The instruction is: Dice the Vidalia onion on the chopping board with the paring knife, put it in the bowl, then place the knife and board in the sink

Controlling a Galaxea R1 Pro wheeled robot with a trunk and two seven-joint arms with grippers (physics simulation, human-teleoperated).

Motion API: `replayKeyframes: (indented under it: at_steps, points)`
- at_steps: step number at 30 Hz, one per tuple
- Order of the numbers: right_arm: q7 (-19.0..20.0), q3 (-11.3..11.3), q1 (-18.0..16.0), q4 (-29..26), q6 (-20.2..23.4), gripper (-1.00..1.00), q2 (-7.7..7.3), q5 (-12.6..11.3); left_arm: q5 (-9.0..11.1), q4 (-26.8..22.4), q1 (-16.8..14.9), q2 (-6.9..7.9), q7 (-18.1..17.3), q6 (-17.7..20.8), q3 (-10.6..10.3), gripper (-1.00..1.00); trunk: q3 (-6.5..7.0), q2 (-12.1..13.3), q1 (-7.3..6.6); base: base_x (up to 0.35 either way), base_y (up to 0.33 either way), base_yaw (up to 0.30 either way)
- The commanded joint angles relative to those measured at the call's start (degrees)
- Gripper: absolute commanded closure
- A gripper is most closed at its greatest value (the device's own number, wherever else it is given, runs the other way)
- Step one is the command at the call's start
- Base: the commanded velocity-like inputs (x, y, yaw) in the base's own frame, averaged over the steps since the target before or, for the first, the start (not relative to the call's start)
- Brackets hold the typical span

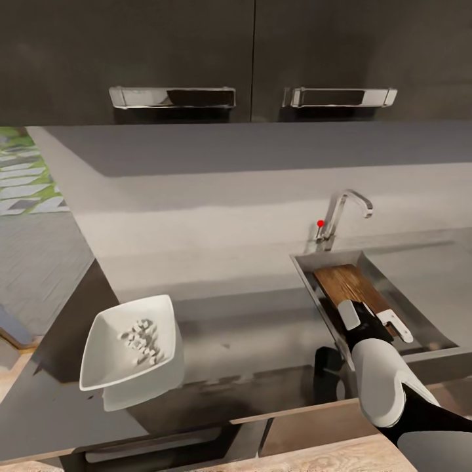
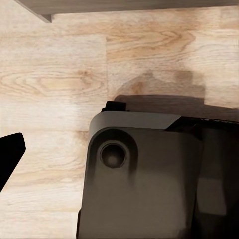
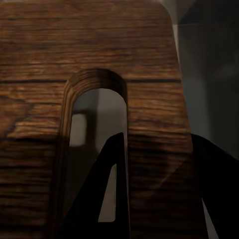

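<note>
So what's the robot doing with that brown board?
The robot's right gripper is at the near end of the chopping board, which sits inside the sink. The onion dice are already in the bowl on the countertop. Whether the gripper grips the board is hard to tell.

The chopping board (image 1: 351, 283) is dark brown with wavy wood lines. It sits in the shiny grey sink (image 1: 429, 328). The tap's little knob (image 1: 320, 223) is red. The bowl (image 1: 115, 351) is white, and the onion bits (image 1: 141, 339) in it are white too. The countertop (image 1: 262, 334) is dark grey and glossy. The floor (image 2: 59, 64) is pale wood.
</note>
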Motion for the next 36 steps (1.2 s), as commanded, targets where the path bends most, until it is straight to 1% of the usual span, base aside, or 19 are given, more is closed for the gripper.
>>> replayKeyframes:
  at_steps: [1, 16, 36]
  points:
    - [-0.07, -0.14, -0.05, -0.09, -0.31, 1.00, 0.04, -0.25, 0.40, 0.23, -0.09, -0.04, 0.11, -0.39, -0.51, -1.00, -0.16, -0.06, 0.01, 0.000, 0.000, 0.000]
    - [-0.32, -0.14, -0.05, -0.33, -0.34, 1.00, 0.04, -0.25, 0.40, 0.24, -0.09, -0.04, 0.11, -0.39, -0.50, -1.00, -1.53, -0.06, 0.01, 0.029, -0.043, 0.000]
    - [-0.35, -0.14, -0.05, -0.48, -0.34, 1.00, 0.04, -0.25, 0.40, 0.25, -0.09, -0.04, 0.11, -0.39, -0.51, -1.00, -3.23, -0.06, 0.01, 0.001, -0.001, 0.000]
